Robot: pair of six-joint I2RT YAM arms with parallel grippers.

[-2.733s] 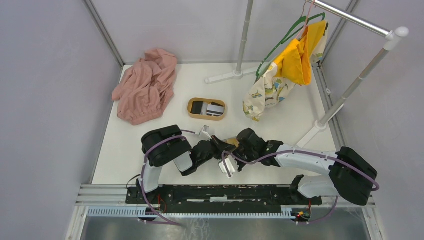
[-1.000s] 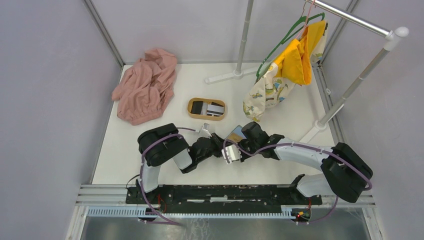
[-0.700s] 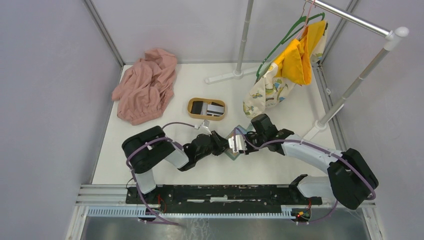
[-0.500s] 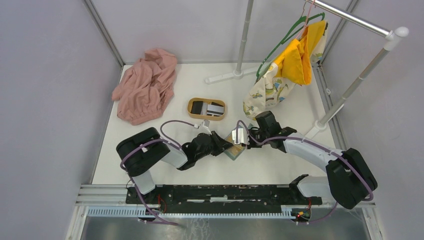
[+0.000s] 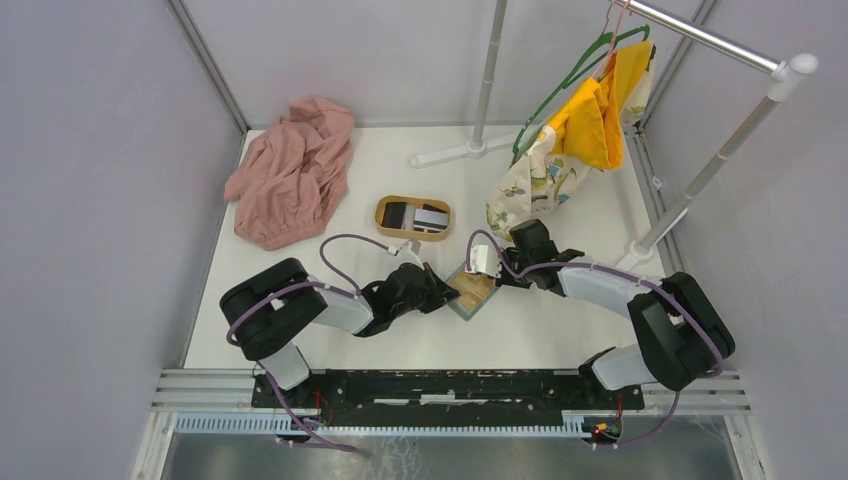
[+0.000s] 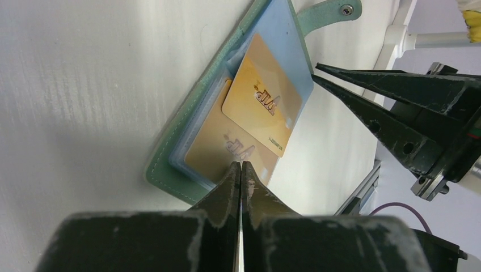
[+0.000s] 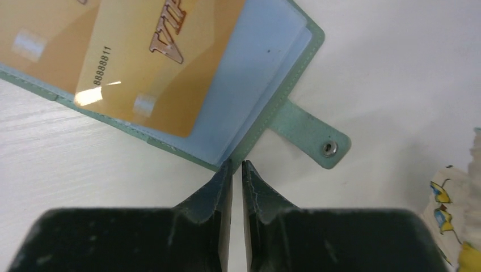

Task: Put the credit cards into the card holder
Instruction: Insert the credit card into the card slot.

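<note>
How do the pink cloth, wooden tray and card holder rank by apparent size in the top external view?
1. Pink cloth: clearly largest.
2. Oval wooden tray: next.
3. Card holder: smallest, though close to the tray and partly covered, so unsure.

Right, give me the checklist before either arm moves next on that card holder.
1. Card holder open, lying flat on the table: ok.
2. Upper gold card fully seated in a pocket: cannot tell; it overlaps the lower gold card, most of its face showing.
3. Left gripper shut, tips at the holder's near edge: ok; whether it pinches anything, cannot tell.
4. Right gripper free of cards: ok, jaws nearly together at the holder's edge beside the tab.
5. Wooden tray emptied of cards: not ok, a black card and a grey-white card lie in it.
</note>
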